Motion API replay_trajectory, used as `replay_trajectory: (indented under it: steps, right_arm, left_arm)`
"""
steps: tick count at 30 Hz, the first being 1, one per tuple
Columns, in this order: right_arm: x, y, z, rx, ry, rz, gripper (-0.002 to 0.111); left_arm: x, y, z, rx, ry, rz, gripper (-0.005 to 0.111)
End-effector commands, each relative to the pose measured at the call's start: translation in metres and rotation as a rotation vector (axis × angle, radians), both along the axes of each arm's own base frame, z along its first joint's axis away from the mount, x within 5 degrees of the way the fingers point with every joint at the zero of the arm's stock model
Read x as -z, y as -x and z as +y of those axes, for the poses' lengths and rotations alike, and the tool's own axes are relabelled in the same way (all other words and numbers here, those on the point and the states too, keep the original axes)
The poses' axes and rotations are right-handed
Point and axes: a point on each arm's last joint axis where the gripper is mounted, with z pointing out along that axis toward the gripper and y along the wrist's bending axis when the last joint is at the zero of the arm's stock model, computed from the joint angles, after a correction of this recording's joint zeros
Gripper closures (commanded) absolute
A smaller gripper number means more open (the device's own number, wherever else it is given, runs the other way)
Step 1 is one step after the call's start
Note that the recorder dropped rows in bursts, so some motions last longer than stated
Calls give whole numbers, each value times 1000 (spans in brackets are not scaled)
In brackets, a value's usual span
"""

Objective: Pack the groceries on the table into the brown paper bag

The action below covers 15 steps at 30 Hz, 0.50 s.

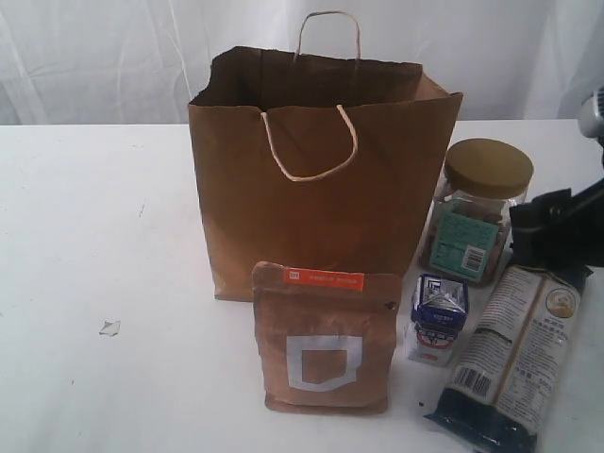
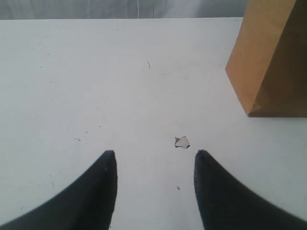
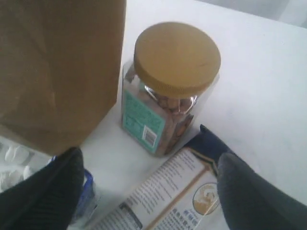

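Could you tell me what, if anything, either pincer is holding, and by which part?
Nothing is held: the left pincer is empty above the table, the right pincer open over the noodle packet.

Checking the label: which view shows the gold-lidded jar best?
The right wrist view: the gold-lidded jar is close up, lid and label clear. The exterior view shows it smaller, beside the brown paper bag. The left wrist view misses it.

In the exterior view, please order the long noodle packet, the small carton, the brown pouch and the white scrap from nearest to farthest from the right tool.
From the right tool:
1. Long noodle packet, just below it.
2. Small carton, left of the packet.
3. Brown pouch, front middle.
4. White scrap, far left.
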Motion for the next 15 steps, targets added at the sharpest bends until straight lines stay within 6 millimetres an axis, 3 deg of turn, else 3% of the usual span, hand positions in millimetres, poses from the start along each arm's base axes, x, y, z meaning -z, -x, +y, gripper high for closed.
replay_trajectory:
  steps: [1,8,15]
  right_arm:
    - [2,-26,0,42,22,-19,39]
    - [16,-72,11,-9,36,-24,38]
    - [23,-113,16,-108,290,-24,38]
  left_arm:
    - [1,0,0,-1,7,4,54]
    - [1,0,0,-1,7,4,54]
    - [1,0,0,-1,7,4,54]
